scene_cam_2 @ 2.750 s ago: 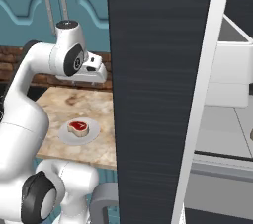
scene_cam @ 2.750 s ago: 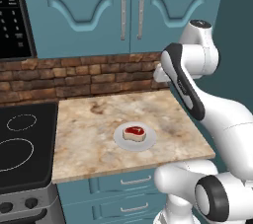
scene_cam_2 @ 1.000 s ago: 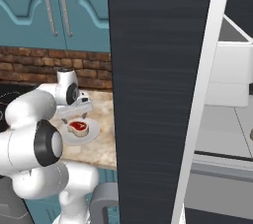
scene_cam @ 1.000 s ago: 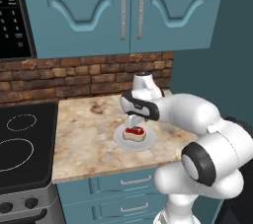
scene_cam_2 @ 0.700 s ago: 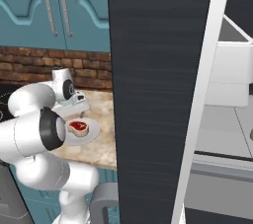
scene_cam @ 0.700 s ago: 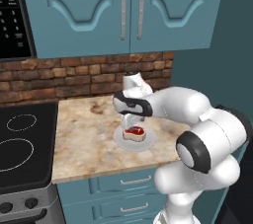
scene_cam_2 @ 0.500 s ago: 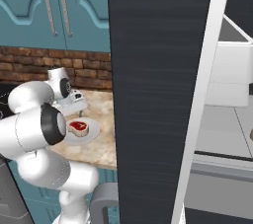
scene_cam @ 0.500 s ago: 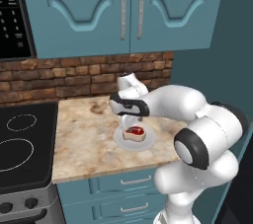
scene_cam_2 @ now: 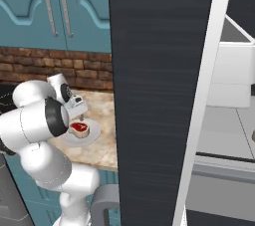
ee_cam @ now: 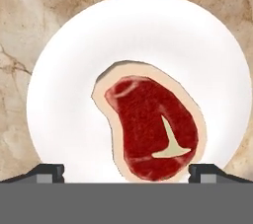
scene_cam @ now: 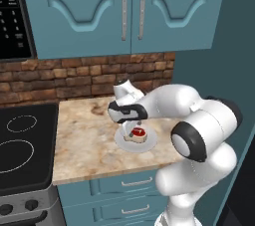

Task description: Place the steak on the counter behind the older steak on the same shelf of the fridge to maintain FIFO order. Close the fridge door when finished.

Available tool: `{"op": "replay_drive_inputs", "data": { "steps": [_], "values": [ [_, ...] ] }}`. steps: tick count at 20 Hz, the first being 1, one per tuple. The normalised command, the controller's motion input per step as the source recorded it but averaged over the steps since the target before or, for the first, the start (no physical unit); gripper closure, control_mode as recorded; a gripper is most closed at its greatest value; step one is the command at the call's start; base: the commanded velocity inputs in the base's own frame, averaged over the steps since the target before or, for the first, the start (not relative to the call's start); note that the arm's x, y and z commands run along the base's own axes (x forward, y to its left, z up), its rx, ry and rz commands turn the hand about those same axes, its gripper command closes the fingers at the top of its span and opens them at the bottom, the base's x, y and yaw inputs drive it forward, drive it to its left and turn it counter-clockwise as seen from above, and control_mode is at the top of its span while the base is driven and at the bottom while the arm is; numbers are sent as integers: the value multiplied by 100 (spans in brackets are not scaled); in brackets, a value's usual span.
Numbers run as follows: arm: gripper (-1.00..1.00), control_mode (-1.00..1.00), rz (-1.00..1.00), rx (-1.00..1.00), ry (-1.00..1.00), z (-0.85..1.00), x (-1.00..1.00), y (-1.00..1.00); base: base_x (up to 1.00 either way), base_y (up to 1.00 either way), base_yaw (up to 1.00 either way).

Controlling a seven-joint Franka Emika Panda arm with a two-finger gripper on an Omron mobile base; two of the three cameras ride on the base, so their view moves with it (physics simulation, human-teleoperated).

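While the fridge (scene_cam_2: pixel 159 95) stands with its dark door swung out at the right end of the counter (scene_cam: pixel 84 145), the white arm bends low over the stone top. A white plate (scene_cam: pixel 135 140) sits near the counter's middle, and the steak (scene_cam: pixel 136 133) lies on its middle, well inside the rim. Directly over it hangs the end effector (scene_cam: pixel 132 123), its two fingers spread wide with one dark tip on each side of the meat and nothing held.

From where I stand, the risk is in the closing. This cut is lopsided, so the fingers may catch only the fatty rim and let it slip or tip. Coming down too low, they could press on the plate and skid it toward the front edge.
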Motion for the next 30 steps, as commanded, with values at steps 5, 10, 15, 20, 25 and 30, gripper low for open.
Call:
{"op": "replay_drive_inputs", "data": {
  "steps": [5,10,15,20,25,30],
  "values": [
    [-100,-100,8,0,7,-6,36,0,0,0,0],
    [-100,-100,9,0,12,-14,21,0,0,0,0],
    [-100,-100,8,0,11,-19,0,0,0,0,0],
    [-100,-100,7,0,7,-15,-1,0,0,0,0],
    [-100,-100,5,0,2,-10,-7,0,0,0,0],
    [-100,-100,5,0,-8,0,-11,1,0,0,0]
  ]
}}
